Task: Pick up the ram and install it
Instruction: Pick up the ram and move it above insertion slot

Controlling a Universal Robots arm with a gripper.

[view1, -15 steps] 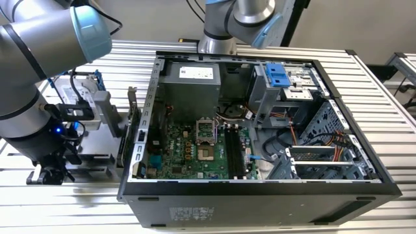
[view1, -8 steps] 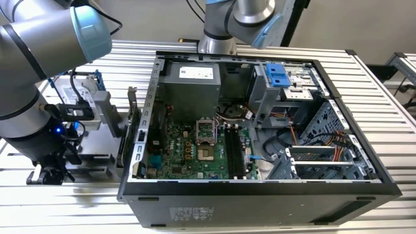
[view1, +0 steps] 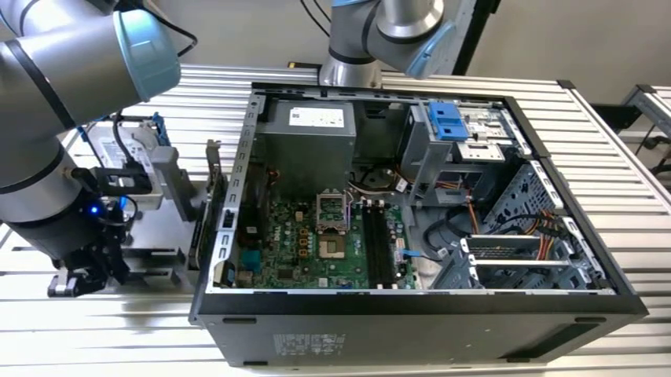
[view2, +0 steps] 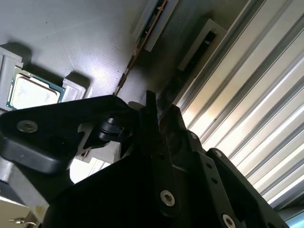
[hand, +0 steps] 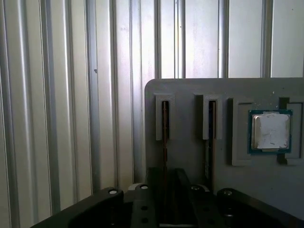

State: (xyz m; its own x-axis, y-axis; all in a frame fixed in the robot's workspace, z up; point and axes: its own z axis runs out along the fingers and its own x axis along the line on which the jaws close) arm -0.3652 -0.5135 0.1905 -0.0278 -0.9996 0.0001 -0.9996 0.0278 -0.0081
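Note:
In the first wrist view the ram [hand: 165, 124] stands edge-on in the left of two narrow slots of a grey holder plate [hand: 190, 92], and a second thin board [hand: 209, 130] fills the slot beside it. My gripper [hand: 168, 202] sits directly over the ram's near end, in line with it. The second wrist view shows the ram's brown edge [view2: 142, 45] running into the dark gripper [view2: 159, 123]. In the exterior view the gripper [view1: 78, 279] hangs low over the grey plate [view1: 157, 243], on the exterior view's left of the open computer case [view1: 419, 302].
A processor chip [hand: 270, 130] lies in a recess of the holder plate, beside the slots. Inside the case the green motherboard [view1: 314, 243] carries long black slots [view1: 375, 236]. A second arm's base [view1: 357, 55] stands behind the case. The ribbed metal table [view1: 94, 330] surrounds everything.

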